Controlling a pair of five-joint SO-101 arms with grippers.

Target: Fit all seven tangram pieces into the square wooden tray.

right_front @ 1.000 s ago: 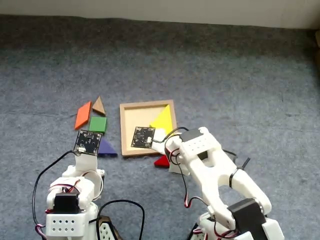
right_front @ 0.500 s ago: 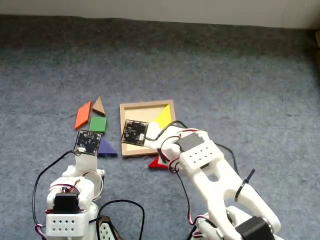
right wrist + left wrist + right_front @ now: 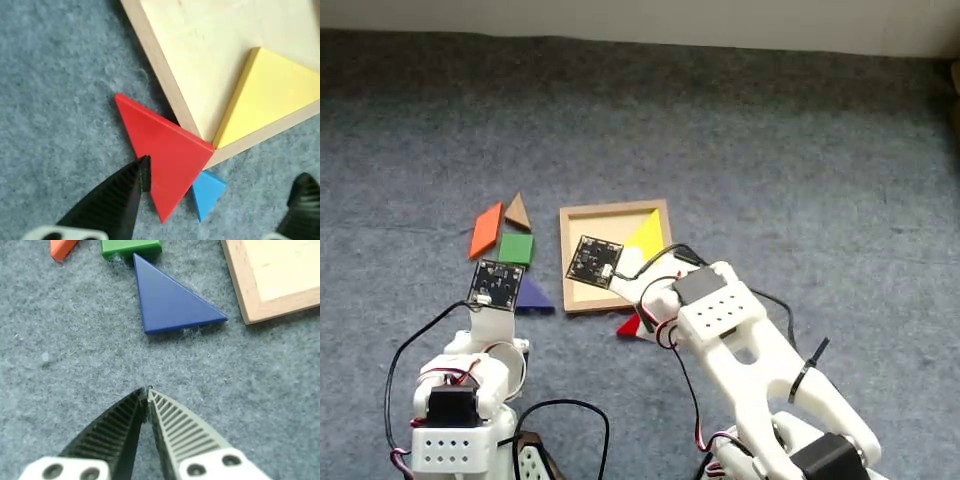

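Red triangle [image 3: 165, 155] is found on the carpet, touching the wooden tray [image 3: 613, 211] rim, at the tray's 6 o'clock in the high view. Right gripper [image 3: 225, 180] is held wide open over it, having been swung toward 9 o'clock within the last second; a pickup is judged imminent. Yellow triangle [image 3: 275, 90] is seated in the tray. Left gripper [image 3: 146, 395] is closed and empty, with the dark blue triangle [image 3: 170, 300] at its 12 o'clock.

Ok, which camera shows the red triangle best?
The right wrist view: nearly the whole red triangle lies on the carpet against the tray corner. In the high view the right arm covers most of it. The left wrist view faces the blue triangle.
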